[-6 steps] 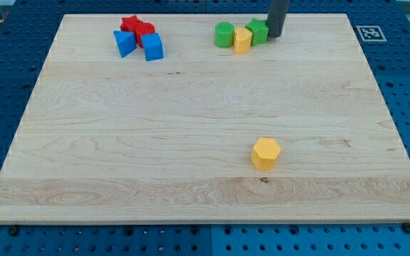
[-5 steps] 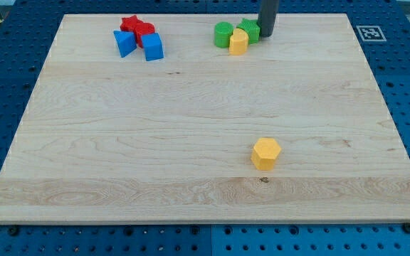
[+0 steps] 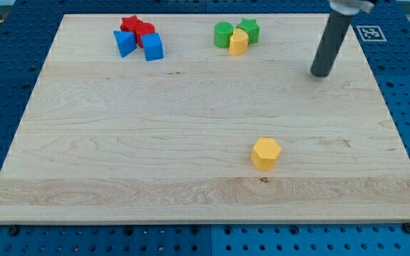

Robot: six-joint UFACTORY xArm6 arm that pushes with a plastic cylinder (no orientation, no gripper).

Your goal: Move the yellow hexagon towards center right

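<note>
The yellow hexagon (image 3: 266, 153) lies on the wooden board (image 3: 191, 121), right of centre toward the view's bottom. My tip (image 3: 321, 73) is at the view's upper right, well above and to the right of the hexagon, touching no block. A smaller yellow block (image 3: 238, 43) sits near the top edge against a green round block (image 3: 223, 34) and a green star-like block (image 3: 249, 30).
At the top left, a red star (image 3: 129, 25) and a red round block (image 3: 145, 32) touch two blue blocks (image 3: 124, 43) (image 3: 153, 48). A fiducial marker (image 3: 369, 33) sits at the board's top right corner.
My tip has left the green and yellow cluster at the top and moved right and downward. That cluster had shifted slightly left just before. The yellow hexagon has not moved.
</note>
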